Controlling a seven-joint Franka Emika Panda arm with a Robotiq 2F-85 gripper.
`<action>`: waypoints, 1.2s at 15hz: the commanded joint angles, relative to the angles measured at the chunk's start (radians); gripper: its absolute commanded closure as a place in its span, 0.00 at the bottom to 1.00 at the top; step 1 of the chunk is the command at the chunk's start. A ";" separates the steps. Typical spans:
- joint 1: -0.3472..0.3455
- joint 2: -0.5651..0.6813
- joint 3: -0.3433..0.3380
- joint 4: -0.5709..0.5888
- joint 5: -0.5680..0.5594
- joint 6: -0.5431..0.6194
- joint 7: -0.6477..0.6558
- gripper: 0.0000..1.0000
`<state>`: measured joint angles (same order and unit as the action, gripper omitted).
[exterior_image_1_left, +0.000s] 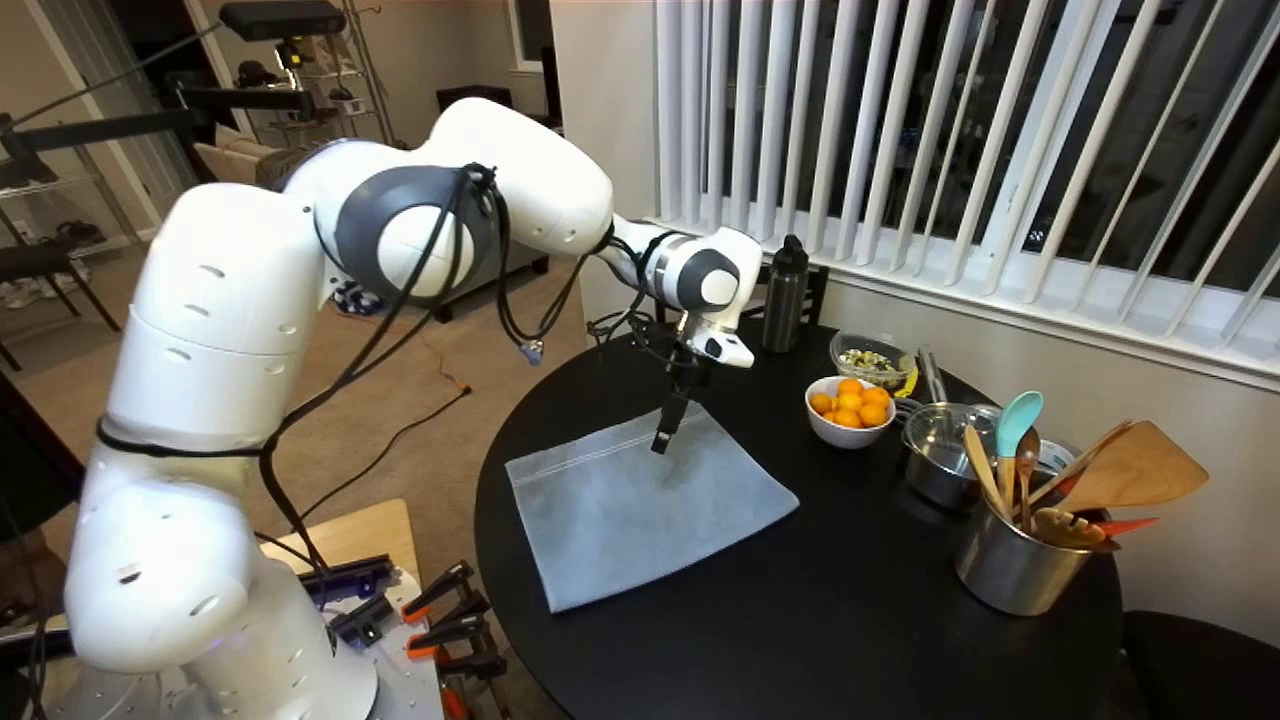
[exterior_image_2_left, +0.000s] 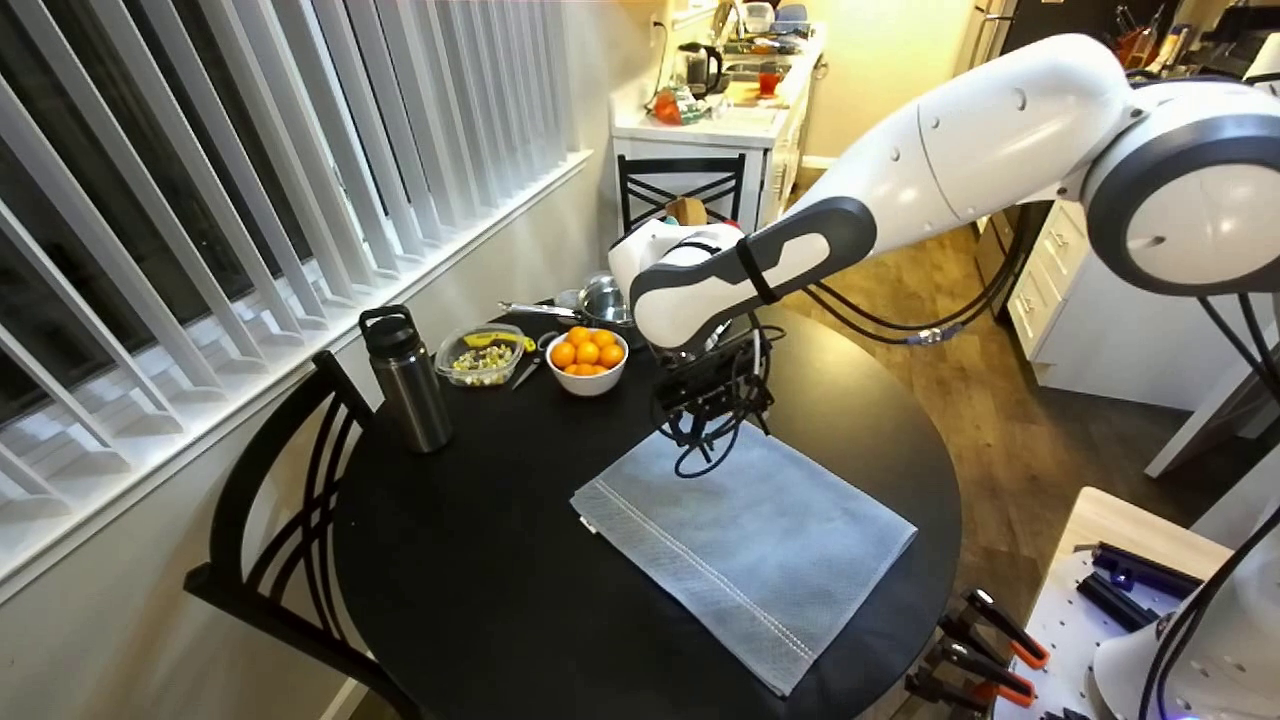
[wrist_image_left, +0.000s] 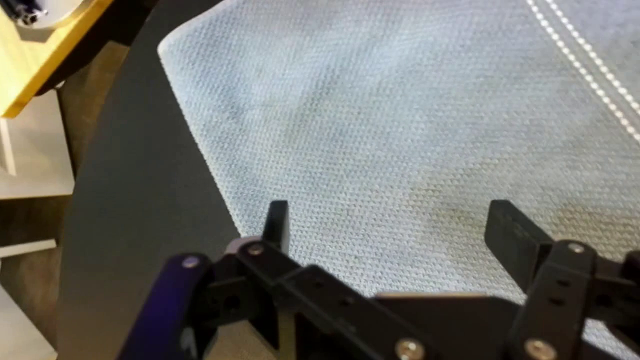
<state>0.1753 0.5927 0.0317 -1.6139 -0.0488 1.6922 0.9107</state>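
The gripper (wrist_image_left: 387, 215) is hanging over the grey-blue cloth (wrist_image_left: 350, 125), its two fingers (wrist_image_left: 515, 240) standing wide apart. The cloth is lying flat on the round black table (exterior_image_1_left: 840, 600). Near the cloth, a white bowl (exterior_image_2_left: 588, 384) is holding oranges (exterior_image_2_left: 585, 350), and a steel bottle (exterior_image_2_left: 412, 395) is standing upright. Near the table edge, in an exterior view, a metal pot (exterior_image_1_left: 1010, 575) is holding kitchen utensils (exterior_image_1_left: 1130, 470)

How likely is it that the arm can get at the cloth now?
Probably yes: the jaws stand open over the cloth, and the wrist view shows nothing between them and it.
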 joint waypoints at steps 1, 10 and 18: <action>-0.006 0.093 -0.033 0.123 0.098 0.001 0.116 0.00; 0.005 0.240 -0.064 0.277 0.193 0.220 0.374 0.00; 0.020 0.315 -0.081 0.352 0.175 0.256 0.494 0.00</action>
<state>0.1816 0.8909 -0.0327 -1.2826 0.1341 1.9103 1.3398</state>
